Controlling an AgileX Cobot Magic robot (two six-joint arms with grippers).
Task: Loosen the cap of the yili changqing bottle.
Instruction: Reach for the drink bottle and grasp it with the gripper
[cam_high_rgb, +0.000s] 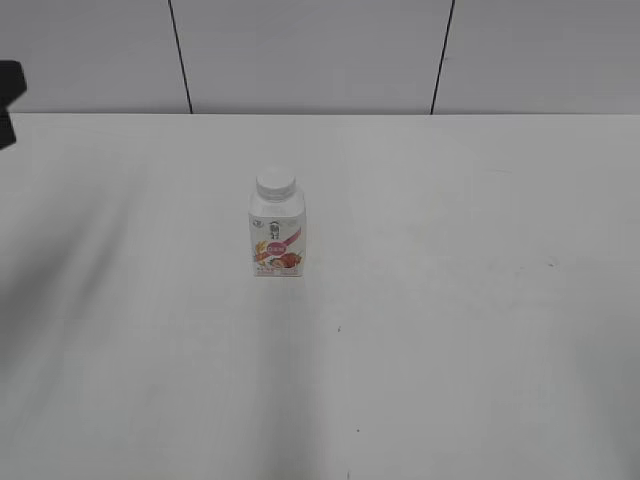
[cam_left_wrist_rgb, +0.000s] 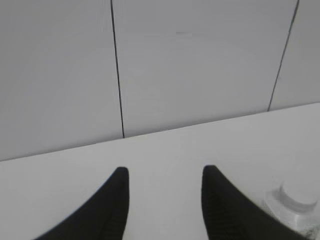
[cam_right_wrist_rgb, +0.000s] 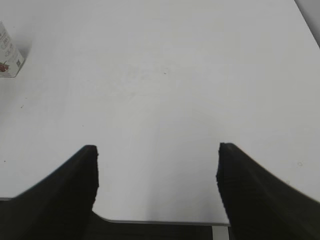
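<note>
Bottle upright mid-desk, both pincers empty

We see the squarish, glossy yili changqing bottle (cam_high_rgb: 276, 234), ribbed white cap (cam_high_rgb: 275, 184) on, ringed by bare matte desk (cam_high_rgb: 450, 300); our left pincer (cam_left_wrist_rgb: 162, 175) gapes partway beside it, right pincer (cam_right_wrist_rgb: 157, 150) wide, well apart.

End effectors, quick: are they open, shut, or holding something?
Left end effector: open, holding nothing.
Right end effector: open wide, holding nothing.
</note>
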